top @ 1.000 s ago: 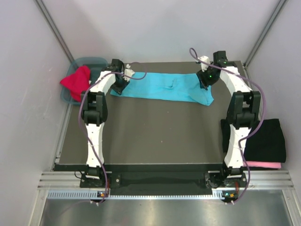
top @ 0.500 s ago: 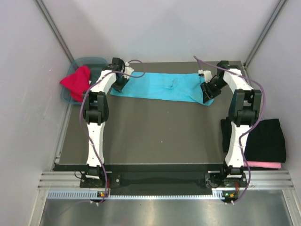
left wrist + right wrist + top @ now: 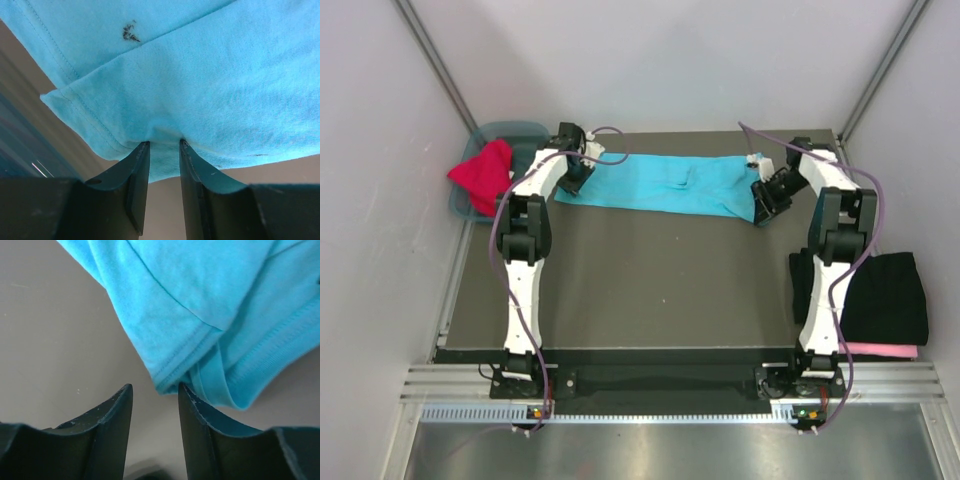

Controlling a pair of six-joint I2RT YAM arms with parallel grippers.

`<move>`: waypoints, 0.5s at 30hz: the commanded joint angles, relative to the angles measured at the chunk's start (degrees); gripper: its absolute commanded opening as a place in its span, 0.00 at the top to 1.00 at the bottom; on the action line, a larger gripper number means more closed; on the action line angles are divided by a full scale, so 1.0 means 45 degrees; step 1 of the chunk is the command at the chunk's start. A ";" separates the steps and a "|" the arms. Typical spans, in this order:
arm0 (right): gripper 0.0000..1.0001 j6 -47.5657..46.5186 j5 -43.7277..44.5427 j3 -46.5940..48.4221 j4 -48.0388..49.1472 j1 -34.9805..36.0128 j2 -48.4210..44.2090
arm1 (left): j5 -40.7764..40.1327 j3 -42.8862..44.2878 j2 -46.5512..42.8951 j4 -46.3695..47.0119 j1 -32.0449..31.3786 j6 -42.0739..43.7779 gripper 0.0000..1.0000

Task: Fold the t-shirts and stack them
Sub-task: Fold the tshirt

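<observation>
A turquoise t-shirt [image 3: 665,185] lies folded into a long strip across the far side of the table. My left gripper [image 3: 575,178] is at its left end. In the left wrist view the left gripper [image 3: 162,145] is open, its jaws straddling the hem of the shirt [image 3: 200,75] with a gap showing between them. My right gripper [image 3: 765,197] is at the strip's right end. In the right wrist view the right gripper [image 3: 155,387] is open and holds nothing, and the folded corner of the shirt [image 3: 200,300] lies just past its tips.
A red t-shirt [image 3: 485,175] hangs over a teal tub [image 3: 515,130] off the table's far left corner. A folded black t-shirt [image 3: 885,295] lies on a pink one [image 3: 880,350] by the right arm. The dark table [image 3: 650,280] stretches between the arms.
My right gripper has moved right and down, from over the shirt's right part to its end corner, with its jaws a little narrower. The left gripper and the shirt have stayed put.
</observation>
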 commanded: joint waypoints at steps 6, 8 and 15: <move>0.72 -0.0452 -0.1316 0.0778 -0.0601 -0.0134 0.0525 | -0.0270 0.0197 0.0288 0.0014 0.0121 -0.0257 0.65; 0.79 -0.0373 -0.1257 0.0896 -0.0542 -0.0153 0.0565 | -0.0270 0.0197 0.0308 -0.0025 0.0121 -0.0296 0.65; 0.96 -0.0568 -0.0594 0.1246 -0.0658 -0.0524 0.0467 | -0.0367 0.0041 0.0289 0.0053 0.0141 -0.0277 0.65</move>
